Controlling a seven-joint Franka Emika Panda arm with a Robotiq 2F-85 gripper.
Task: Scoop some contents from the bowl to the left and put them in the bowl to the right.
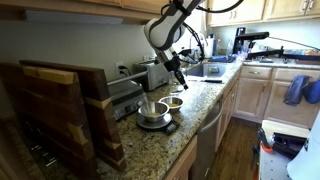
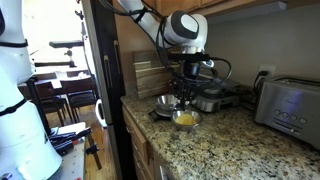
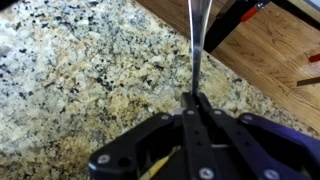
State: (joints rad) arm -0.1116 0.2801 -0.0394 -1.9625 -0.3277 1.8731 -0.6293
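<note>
Your pincer [image 3: 195, 102] is clamped shut on a thin metal handle [image 3: 196, 45]. In the wrist view the handle runs straight out from between the fingertips, over the speckled stone worktop [image 3: 70, 80] and towards its edge, with the wooden floor [image 3: 262, 58] beyond. You cannot see the working end of the handle from there.

In both exterior views your pincer [image 2: 186, 94] hangs near the two bowls, closest to the smaller bowl [image 2: 186, 120]. That is the bowl to the right, and it holds something yellowish. In an exterior view it [image 1: 174, 102] looks yellow inside.

The larger bowl [image 2: 164, 103], the bowl to the left, sits just beside the smaller one, nearly rim to rim. You cannot tell what is in it. In an exterior view it [image 1: 151, 110] seems to rest on a low, flat base.

Close behind the bowls stands a silver appliance [image 2: 212, 98], near your pincer's path on that side. Further along the worktop is a toaster [image 2: 287, 100], well apart from the bowls. On the opposite side a stack of upright wooden boards [image 1: 60, 110] rises higher than the larger bowl and stands near it. A blue cloth [image 1: 298, 90] hangs on the far cabinets across the floor.
</note>
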